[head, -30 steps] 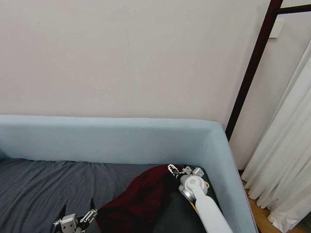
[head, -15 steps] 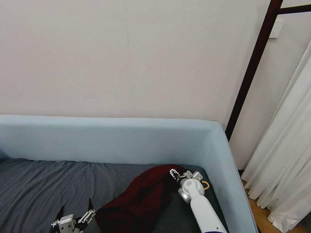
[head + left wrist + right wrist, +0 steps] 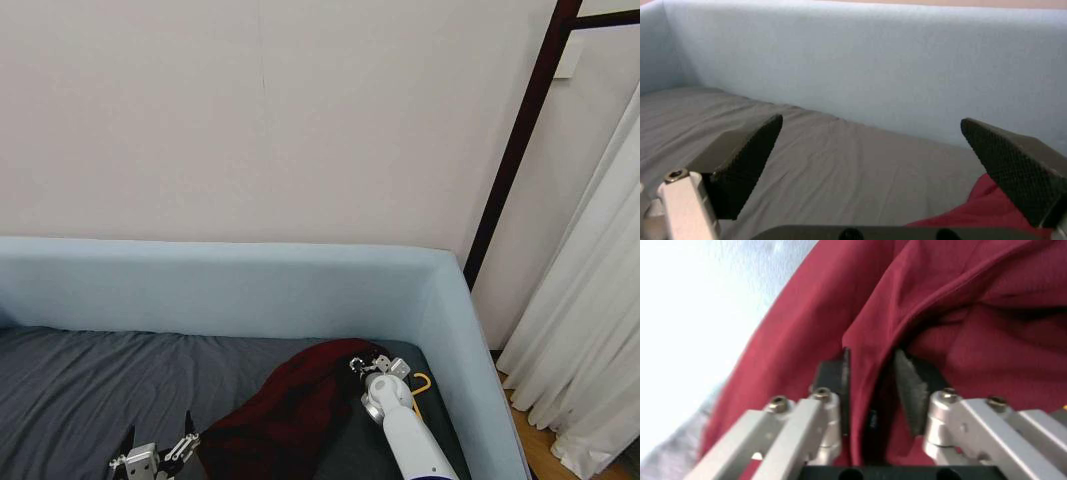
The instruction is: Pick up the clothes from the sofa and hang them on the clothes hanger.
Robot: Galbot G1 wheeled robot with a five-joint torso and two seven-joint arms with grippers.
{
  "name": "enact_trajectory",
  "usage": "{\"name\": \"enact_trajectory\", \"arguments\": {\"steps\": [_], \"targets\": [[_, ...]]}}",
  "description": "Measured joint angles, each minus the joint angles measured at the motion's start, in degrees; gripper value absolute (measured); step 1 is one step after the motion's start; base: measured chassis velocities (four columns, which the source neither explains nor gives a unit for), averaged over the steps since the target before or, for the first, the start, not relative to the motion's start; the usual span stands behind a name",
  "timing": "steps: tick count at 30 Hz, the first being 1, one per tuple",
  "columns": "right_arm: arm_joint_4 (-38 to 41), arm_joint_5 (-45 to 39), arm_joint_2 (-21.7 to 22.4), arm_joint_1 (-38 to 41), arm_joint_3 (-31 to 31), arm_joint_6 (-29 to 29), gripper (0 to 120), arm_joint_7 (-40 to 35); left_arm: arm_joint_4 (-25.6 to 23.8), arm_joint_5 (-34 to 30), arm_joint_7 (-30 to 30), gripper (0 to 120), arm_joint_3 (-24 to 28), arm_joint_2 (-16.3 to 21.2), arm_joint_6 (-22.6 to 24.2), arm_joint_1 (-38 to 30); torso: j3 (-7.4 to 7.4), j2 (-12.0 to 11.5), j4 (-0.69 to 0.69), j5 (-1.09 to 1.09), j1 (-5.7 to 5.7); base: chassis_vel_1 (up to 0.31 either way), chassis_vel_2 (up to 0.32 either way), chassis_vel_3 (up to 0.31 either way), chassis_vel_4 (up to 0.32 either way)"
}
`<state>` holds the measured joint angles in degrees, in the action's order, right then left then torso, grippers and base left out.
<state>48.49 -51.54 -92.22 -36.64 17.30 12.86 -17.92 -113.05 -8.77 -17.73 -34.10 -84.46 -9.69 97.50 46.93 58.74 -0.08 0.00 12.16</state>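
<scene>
Garment (image 3: 290, 420) lies on the sofa (image 3: 250, 290) seat, right end. Right gripper (image 3: 360, 362) is at its far edge, jaws closing on a red fold. Left gripper (image 3: 158, 452) is just left of the garment, jaws apart, empty. Grasp is not yet made; lifting and hanging on the rack (image 3: 520, 140) remain.

Soft, even light on the wall (image 3: 250, 120); shadows are faint. Strong white glare beside the cloth (image 3: 840, 300).

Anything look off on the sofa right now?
Nothing damaged or spilled. The red garment lies bunched in the right corner of the sofa, a fold between the right gripper's closing jaws. The left gripper hangs open beside it, touching nothing.
</scene>
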Motion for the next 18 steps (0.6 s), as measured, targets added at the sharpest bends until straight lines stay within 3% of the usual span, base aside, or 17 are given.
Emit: {"name": "enact_trajectory", "arguments": {"steps": [6, 11, 14, 18], "targets": [[1.51, 3.03, 0.55, -1.41, -3.21, -2.18, 0, 0.87, 0.53, -0.09, -0.05, 100, 0.5, 0.12, -0.06, -0.47, 0.0, 0.0, 0.0, 0.0, 0.0, 0.0, 0.0, 0.0, 0.0], [7.67, 0.96, 1.9, -3.24, -6.38, -3.83, 0, -0.56, 0.78, -0.42, -0.04, 100, 0.96, 0.29, -0.74, -0.93, 0.0, 0.0, -0.01, 0.0, 0.0, 0.0, 0.0, 0.0, 0.0], [19.07, -2.97, 4.4, -5.72, -11.11, -4.91, 0, -2.78, 1.06, -0.94, 0.59, 100, 1.83, 0.77, -2.75, -1.48, -0.01, 0.01, 0.01, 0.0, 0.0, 0.0, 0.0, 0.0, 0.0], [24.23, -4.84, 5.92, -6.81, -13.44, -5.1, 0, -3.81, 1.17, -1.12, 1.4, 100, 2.41, 1.16, -4.2, -1.71, -0.01, 0.01, -0.01, 0.0, 0.0, 0.0, 0.0, 0.0, 0.0]]}}
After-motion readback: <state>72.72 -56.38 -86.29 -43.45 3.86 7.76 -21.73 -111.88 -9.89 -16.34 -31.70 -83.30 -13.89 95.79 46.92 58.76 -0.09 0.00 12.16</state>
